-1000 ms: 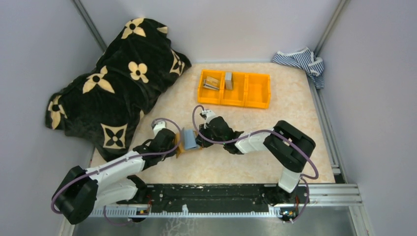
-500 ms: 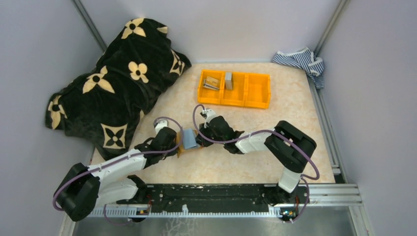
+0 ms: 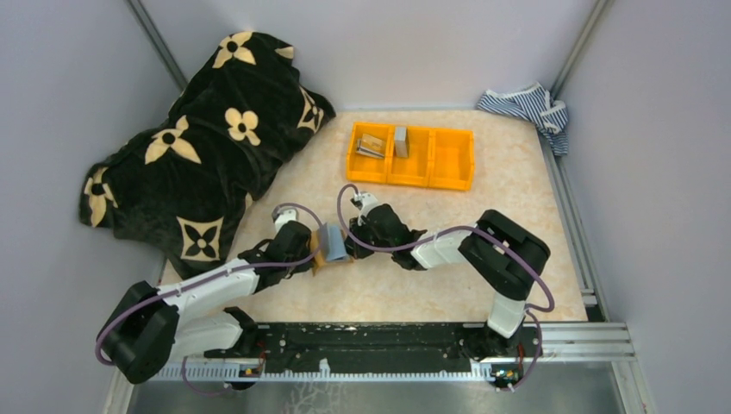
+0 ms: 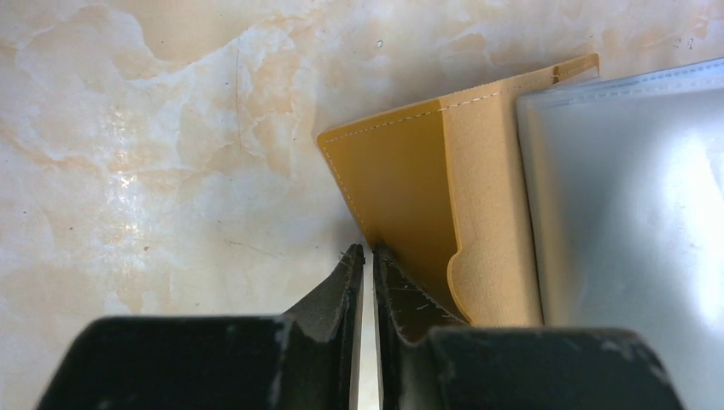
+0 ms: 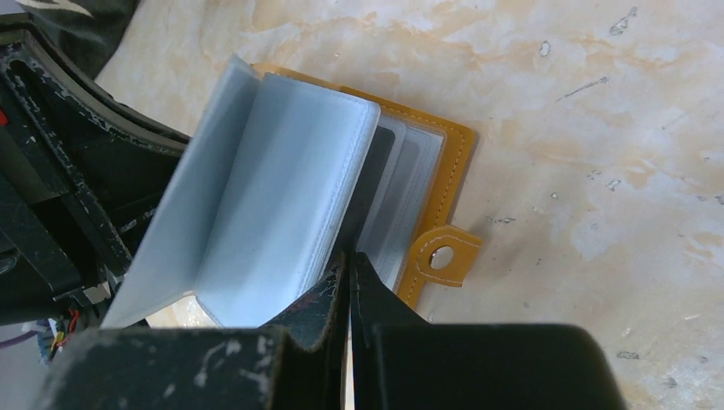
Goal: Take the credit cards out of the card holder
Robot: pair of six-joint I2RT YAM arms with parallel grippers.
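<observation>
The card holder [image 3: 331, 244] lies open on the table between my two grippers, its grey-blue sleeve pages standing up. My left gripper [image 3: 309, 249] is at its left side. In the left wrist view the fingertips [image 4: 365, 250] are pinched together on the edge of the orange-tan cover [image 4: 401, 188]. My right gripper [image 3: 349, 243] is at its right side. In the right wrist view it [image 5: 350, 256] is shut at the bottom edge of a dark card [image 5: 369, 184] between the sleeve pages [image 5: 273, 196]. The snap tab [image 5: 441, 256] lies flat beside it.
An orange three-compartment bin [image 3: 452, 184] stands behind, with cards [image 3: 372, 144] in its left compartments. A black flowered blanket [image 3: 198, 147] covers the left side. A striped cloth [image 3: 526, 108] lies at the back right corner. Grey walls close in both sides.
My left gripper has shifted slightly right toward the holder, and the sleeve pages now stand a little more upright. My right gripper has stayed in place.
</observation>
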